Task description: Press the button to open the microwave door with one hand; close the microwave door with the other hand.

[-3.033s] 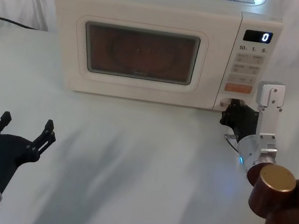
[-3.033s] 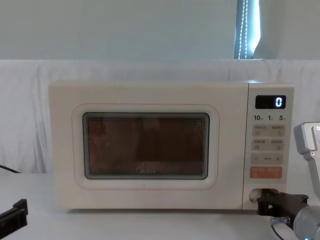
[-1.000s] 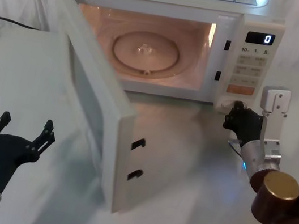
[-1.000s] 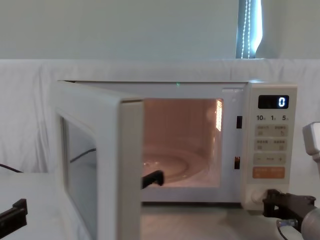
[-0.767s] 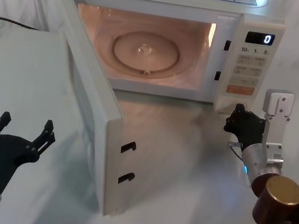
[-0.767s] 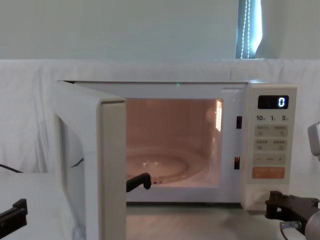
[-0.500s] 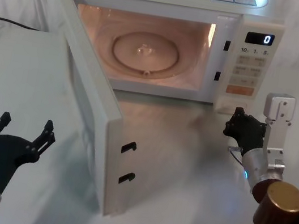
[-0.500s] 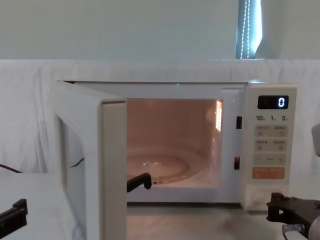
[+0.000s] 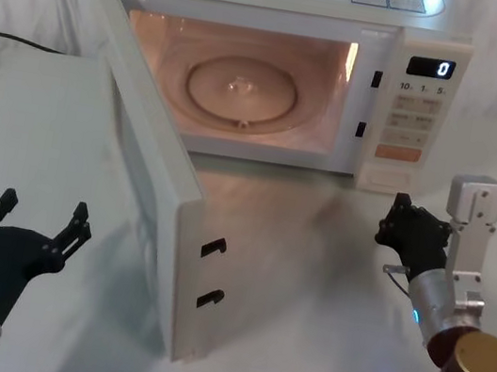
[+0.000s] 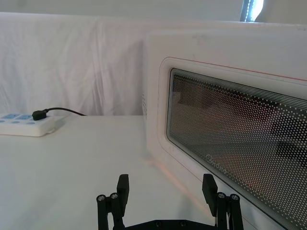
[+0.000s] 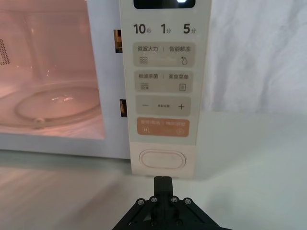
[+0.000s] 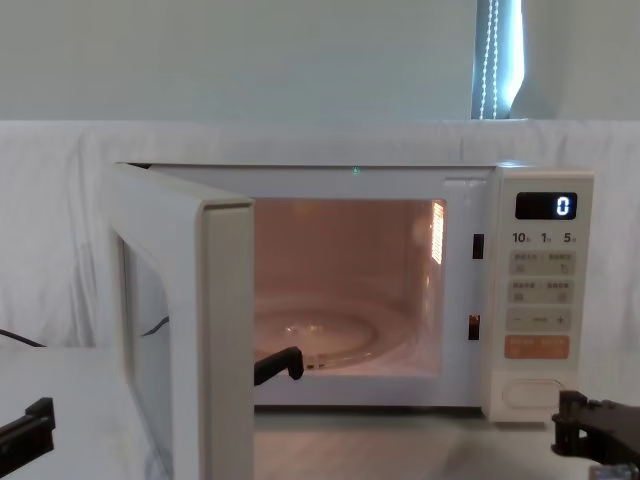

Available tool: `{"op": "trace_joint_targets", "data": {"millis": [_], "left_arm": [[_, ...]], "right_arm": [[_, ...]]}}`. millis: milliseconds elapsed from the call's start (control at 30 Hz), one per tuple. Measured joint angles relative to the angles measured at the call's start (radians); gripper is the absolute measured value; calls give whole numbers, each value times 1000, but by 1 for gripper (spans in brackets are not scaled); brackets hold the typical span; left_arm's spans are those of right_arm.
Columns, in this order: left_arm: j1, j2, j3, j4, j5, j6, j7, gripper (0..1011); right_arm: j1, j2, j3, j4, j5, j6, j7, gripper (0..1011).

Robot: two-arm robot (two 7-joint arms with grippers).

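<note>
- Head view: the right gripper [image 9: 399,221], a black forked tool on a silver cylindrical wrist with maroon arm segments behind it, sits over the white worktop [image 9: 309,282] just in front of the control panel, apart from it.
- Its fingers [image 11: 161,184] are pressed together into a single point and hold nothing; in the right wrist view that point aims at the wide cream pill-shaped button [image 11: 162,159] without touching it.
- That button lies at the bottom of the panel, its long axis running across the panel, under the orange rectangular key [image 11: 162,127].
- The cream boxy microwave [image 9: 409,79] stands at the back of the worktop, its black digital display [image 9: 430,68] showing a white 0.
- The cream microwave door [image 9: 157,190] with the dark rounded window [image 10: 240,129] stands wide open, hinged at the robot's left, its free edge pointing toward the robot; the lit cavity with the round glass turntable [image 9: 240,84] is exposed.
- The left gripper [image 9: 32,222], black and forked on a pale grey wrist, hangs near the lower left of the head view, beside the door's outer face and apart from it.
- Its fingers [image 10: 122,184] are spread wide and hold nothing.
</note>
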Motion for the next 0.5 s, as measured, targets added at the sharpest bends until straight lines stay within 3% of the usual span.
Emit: {"op": "trace_joint_targets", "data": {"millis": [500], "left_arm": [[0, 0, 0, 0, 0, 0, 0, 1001]], "right_arm": [[-93, 14, 10, -89, -20, -19, -29, 0]]}}
